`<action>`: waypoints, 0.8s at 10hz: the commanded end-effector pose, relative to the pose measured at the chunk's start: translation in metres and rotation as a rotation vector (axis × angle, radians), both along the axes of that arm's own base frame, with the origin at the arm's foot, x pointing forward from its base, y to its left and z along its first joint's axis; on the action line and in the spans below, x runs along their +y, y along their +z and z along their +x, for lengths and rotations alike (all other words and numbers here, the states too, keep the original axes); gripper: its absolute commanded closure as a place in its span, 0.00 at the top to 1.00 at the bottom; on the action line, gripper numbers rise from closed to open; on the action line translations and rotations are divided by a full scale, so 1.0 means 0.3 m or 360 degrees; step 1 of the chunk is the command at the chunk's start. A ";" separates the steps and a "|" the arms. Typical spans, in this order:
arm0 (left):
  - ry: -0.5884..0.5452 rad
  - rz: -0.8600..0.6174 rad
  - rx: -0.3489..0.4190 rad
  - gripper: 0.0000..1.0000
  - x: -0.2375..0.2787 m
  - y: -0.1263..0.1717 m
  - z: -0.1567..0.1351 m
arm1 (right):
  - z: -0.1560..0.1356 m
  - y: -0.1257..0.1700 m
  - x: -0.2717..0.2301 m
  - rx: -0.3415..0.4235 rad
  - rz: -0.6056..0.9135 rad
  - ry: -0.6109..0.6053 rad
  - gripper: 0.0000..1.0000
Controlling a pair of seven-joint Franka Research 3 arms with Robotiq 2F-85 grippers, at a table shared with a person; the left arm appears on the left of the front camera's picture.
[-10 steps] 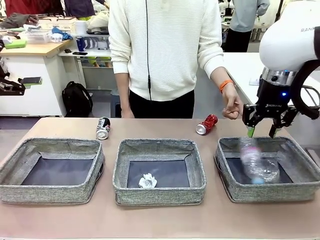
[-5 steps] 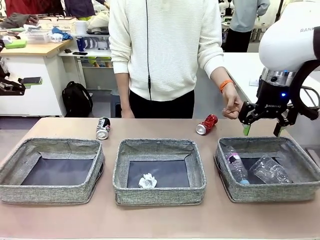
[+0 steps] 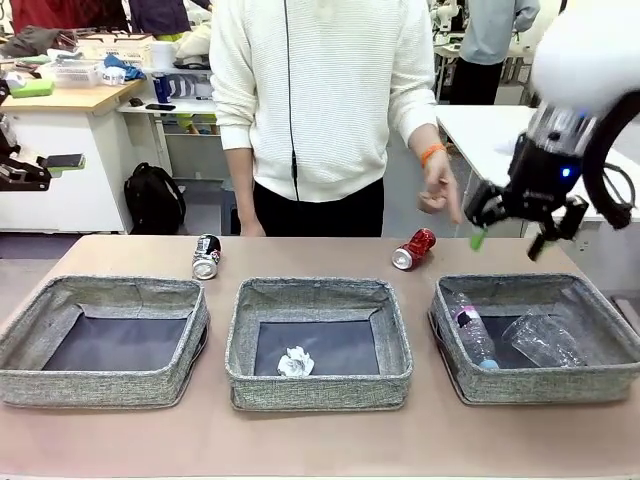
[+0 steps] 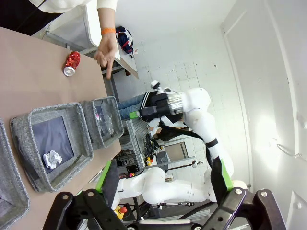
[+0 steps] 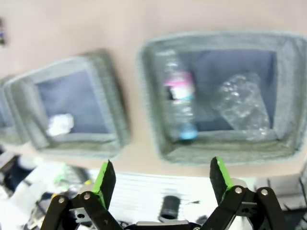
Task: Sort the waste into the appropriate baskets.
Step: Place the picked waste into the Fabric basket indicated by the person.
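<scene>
Since the bottle (image 3: 470, 335) settled, right gripper (image 3: 506, 245) higher, jaws apart.

There are three baskets (image 3: 100, 385). There are two cans: one black can (image 3: 206, 256) and one red can (image 3: 413, 249). One bottle (image 3: 470, 332). One paper ball (image 3: 295, 362). One see-through cup (image 3: 540, 340), I think; it's hard to see.

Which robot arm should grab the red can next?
Right, probably. The open right gripper hangs empty close beside the red can; from the left gripper, also open, the can lies far off beyond the baskets.
</scene>
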State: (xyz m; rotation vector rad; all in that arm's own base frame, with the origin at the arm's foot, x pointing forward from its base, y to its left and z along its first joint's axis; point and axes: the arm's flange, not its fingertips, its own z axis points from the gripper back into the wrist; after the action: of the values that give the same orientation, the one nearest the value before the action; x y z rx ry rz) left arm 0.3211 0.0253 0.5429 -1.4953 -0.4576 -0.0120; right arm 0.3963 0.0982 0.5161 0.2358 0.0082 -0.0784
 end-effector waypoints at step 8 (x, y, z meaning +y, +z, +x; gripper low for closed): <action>-0.0017 -0.0002 -0.0004 1.00 0.002 0.004 -0.009 | -0.113 0.139 -0.387 0.0129 0.1877 -0.0052 1.00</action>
State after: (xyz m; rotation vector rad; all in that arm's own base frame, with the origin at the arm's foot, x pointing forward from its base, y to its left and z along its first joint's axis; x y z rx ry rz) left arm 0.3211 0.0253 0.5429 -1.4952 -0.4577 -0.0119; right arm 0.3614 -0.0186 0.5666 1.3455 0.1602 -0.0747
